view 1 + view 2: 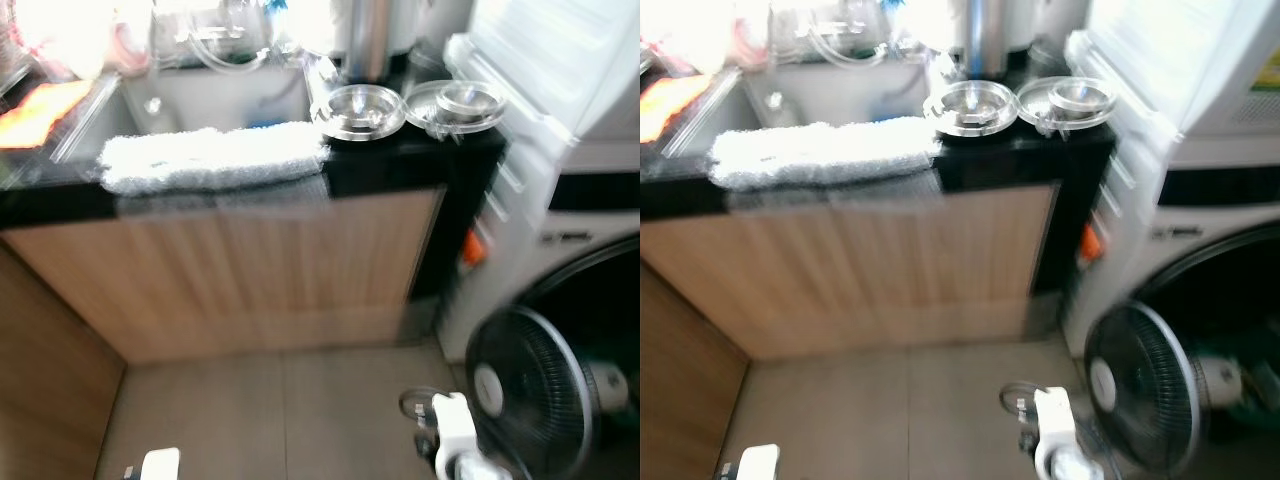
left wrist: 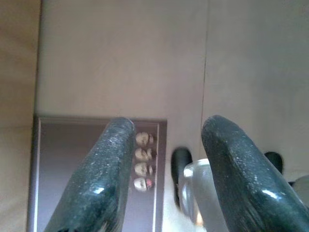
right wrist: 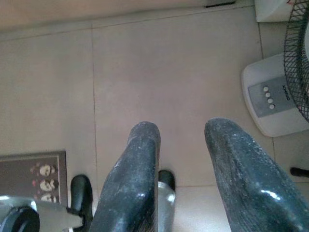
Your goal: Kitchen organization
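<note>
The robot appears to be on its approach to the counter; no object is in hand yet, and the head views are blurred, which suits walking. Both arms hang low. The left gripper points down at the tiled floor with its fingers spread and nothing between them; beneath it lies a dark mat printed with small faces. The right gripper is likewise parted and empty, aimed at the floor, with the fan's white base off to one side of it.

The things to organise sit well above and ahead of both grippers. Two shallow steel bowls and rest side by side on the counter's black top; the second holds a smaller dish. A white cloth drapes over the front edge of the sink, whose basin holds something too washed out to name. A standing fan is close to the washing machine.

The next move likely calls for closing on the counter and raising an arm toward the bowls.
</note>
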`<state>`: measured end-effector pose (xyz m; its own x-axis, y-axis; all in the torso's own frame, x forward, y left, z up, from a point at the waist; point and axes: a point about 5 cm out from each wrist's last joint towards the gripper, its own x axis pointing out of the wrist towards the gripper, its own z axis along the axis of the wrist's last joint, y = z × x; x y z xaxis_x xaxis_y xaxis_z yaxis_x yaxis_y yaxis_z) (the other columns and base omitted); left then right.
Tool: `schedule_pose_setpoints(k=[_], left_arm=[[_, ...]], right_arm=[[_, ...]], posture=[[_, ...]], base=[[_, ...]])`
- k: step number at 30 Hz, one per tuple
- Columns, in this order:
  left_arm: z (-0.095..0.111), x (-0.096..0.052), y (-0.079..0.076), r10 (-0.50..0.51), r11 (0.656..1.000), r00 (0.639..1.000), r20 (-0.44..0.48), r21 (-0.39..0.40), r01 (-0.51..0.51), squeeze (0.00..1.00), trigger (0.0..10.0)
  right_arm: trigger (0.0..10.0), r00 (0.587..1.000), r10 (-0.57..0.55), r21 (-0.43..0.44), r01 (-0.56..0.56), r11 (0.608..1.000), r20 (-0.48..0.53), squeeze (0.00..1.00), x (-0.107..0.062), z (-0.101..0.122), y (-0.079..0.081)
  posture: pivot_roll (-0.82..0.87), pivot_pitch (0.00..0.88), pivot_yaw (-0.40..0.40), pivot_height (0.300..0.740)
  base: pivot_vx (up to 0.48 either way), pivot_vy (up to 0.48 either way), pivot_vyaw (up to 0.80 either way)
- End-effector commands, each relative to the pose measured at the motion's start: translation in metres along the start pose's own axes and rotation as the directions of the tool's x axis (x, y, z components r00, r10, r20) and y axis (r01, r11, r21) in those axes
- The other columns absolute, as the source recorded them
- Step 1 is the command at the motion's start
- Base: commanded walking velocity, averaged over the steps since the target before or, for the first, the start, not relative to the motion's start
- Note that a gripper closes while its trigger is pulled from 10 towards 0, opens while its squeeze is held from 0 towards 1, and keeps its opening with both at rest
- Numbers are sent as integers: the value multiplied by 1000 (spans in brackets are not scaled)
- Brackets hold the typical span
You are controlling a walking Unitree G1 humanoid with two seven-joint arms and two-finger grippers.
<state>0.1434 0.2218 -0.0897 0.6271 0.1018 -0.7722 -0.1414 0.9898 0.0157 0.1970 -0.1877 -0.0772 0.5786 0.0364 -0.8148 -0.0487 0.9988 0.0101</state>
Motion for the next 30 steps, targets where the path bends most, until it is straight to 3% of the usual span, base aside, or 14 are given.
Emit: schedule_pose_setpoints(k=[1, 30], left_arm=[[-1, 0, -4, -25, 1000, 1000, -5, 15, 25, 0, 10000], [5, 2, -2, -17, 1000, 1000, 7, 6, 17, 0, 10000]], right_arm=[[10000, 1000, -24, 10, 24, 1000, -11, 0, -1, -5, -5], [10000, 1000, -6, 12, 6, 1000, 1, 0, -2, -4, -6]], posture=[[-103, 0, 61, 740], [-88, 0, 53, 740]], base=[[281, 0, 0], [284, 0, 58]])
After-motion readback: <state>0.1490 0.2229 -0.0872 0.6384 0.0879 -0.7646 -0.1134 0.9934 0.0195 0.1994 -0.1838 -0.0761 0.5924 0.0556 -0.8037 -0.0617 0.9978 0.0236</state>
